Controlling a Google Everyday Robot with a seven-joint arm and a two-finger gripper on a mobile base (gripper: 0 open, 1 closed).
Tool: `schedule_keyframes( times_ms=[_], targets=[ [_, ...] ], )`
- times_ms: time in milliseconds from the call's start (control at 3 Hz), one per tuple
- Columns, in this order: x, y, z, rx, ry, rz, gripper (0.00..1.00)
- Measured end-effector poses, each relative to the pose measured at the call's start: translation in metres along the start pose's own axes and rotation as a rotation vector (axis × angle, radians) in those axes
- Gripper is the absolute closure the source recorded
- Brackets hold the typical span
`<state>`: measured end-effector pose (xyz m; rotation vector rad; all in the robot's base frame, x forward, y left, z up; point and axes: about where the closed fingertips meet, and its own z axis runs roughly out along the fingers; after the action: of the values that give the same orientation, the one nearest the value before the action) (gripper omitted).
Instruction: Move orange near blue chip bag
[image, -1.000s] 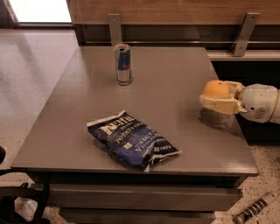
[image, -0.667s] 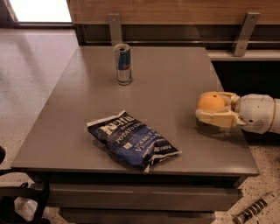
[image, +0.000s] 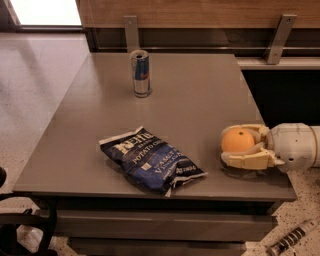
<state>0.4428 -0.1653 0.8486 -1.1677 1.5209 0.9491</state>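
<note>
**Two fingers (image: 247, 161) clamped on the orange (image: 239, 140) at the table's (image: 200, 95) right side**

Both fingers of my gripper (image: 226, 146) press against the orange, one along its far side and one along its near side. The fruit is held between them with its top showing. My gripper reaches in from the right, low over the tabletop, close to the right edge and not far from the front edge. I cannot tell whether the orange touches the surface beneath it.

Left of my fingertips is a strip of bare tabletop, then the blue chip bag (image: 152, 162). It lies flat and crinkled, slantwise near the front edge. Orange and bag are near each other but apart. Well beyond them, toward the far side, a drink can (image: 141, 73) stands upright. The grey surface between can, bag and gripper is open. Pale floor (image: 35, 90) lies past the left edge.
</note>
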Motion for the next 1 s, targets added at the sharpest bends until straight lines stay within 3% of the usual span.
schedule_keyframes(
  times_ms=[667,1000],
  targets=[
    [0.028,0.001,0.023,-0.097,-0.025,-0.063,1.00],
    [0.021,0.001,0.022,-0.097,-0.025,-0.063,0.79]
  ],
)
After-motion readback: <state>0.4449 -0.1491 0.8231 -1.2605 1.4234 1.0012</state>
